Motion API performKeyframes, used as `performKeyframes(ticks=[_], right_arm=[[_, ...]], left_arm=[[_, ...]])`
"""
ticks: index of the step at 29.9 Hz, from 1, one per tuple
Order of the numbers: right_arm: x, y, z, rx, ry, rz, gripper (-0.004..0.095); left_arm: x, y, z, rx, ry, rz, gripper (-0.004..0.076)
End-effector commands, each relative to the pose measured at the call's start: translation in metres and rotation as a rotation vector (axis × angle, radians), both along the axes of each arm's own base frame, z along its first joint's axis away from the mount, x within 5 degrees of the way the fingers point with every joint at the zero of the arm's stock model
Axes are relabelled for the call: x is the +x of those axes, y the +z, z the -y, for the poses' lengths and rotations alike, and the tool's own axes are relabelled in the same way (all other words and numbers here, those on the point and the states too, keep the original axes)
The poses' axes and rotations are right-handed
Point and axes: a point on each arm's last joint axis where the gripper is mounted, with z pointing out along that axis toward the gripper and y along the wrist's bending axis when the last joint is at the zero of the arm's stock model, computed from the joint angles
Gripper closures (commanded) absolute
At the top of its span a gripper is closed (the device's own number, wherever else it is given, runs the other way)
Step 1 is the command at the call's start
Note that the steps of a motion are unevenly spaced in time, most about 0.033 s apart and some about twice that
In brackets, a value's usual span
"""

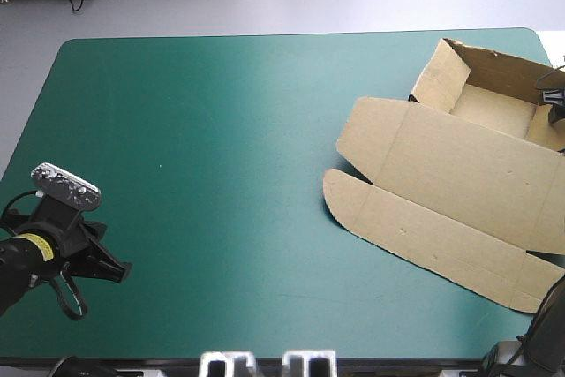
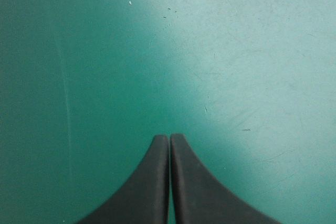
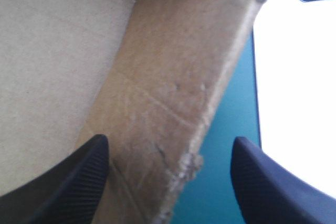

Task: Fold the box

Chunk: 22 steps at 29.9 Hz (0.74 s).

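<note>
Brown box wall sits inside the spread right claw, probably for tucking; left claw, pressed together, hangs idle.

Soft light — the teal-green cover pale mid-table, dimmer at its left edge; white glare beyond the box

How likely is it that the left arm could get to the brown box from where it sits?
Probably yes, with a long reach. The left gripper, shut, sits at the near left of the teal-green cover; the box lies at its right side. Nothing stands between them.
</note>
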Motion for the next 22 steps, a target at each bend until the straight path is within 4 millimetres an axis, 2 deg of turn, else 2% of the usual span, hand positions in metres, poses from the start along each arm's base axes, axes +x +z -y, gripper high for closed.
performKeyframes(ticks=[1,3,6,9,13,17,20,22], right_arm=[[-0.019,0.06,0.007,-0.128,-0.085,0.134,0.0167],[-0.024,0.075,0.005,-0.136,-0.091,0.172,0.0168],[-0.032,0.111,-0.007,-0.118,-0.082,0.297,0.0173],[-0.044,0.158,-0.035,-0.015,0.011,0.484,0.0195],[-0.067,0.208,-0.093,0.134,0.286,0.644,0.0267],[-0.097,0.25,-0.156,0.084,0.442,0.728,0.0412],[-0.122,0.272,-0.202,0.052,0.547,0.767,0.0587],[-0.14,0.282,-0.232,0.039,0.633,0.786,0.0743]], left_arm=[[-0.003,0.006,-0.001,-0.003,0.009,-0.001,0.0728],[-0.003,0.007,-0.001,-0.004,0.009,0.003,0.0728],[-0.003,0.007,-0.002,-0.003,0.023,0.006,0.0728],[-0.003,0.007,-0.003,-0.008,0.038,0.008,0.0728],[-0.002,0.007,-0.003,-0.01,0.039,0.011,0.0728],[-0.002,0.008,-0.002,-0.02,0.049,0.019,0.0728],[-0.001,0.008,-0.002,-0.023,0.046,0.03,0.0728],[0.0,0.008,-0.002,-0.024,0.046,0.034,0.0728]])
